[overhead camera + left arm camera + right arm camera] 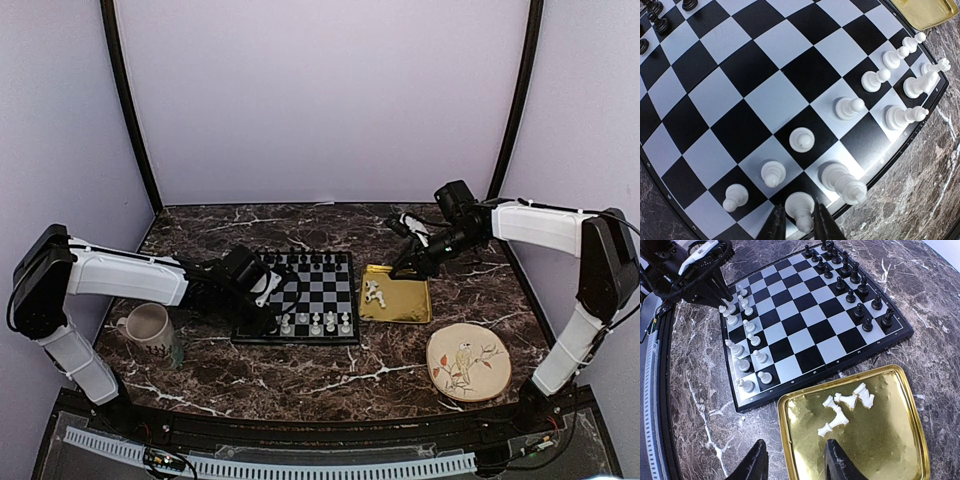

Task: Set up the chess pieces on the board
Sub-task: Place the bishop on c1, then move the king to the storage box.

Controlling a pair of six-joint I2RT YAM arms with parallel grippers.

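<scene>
The board [315, 290] lies at table centre, with white chess pieces [850, 107] standing in its two near rows. My left gripper [800, 225] hangs low over the board's near-left corner. Its fingers [774, 225] flank a white piece [801, 207] that stands on a black square by the rim, with a small gap on the left side. From the right wrist view, the left gripper [722, 300] is at that same corner. My right gripper [796, 462] is open over the near-left edge of the gold tray [865, 450]. Several white pieces [842, 407] lie toppled in the tray.
Black chessmen [300, 258] line the board's far rows. A mug [148, 325] stands left of the board, close under the left arm. A round bird-painted plate [468, 362] lies at the near right. The tray [410, 305] sits just right of the board.
</scene>
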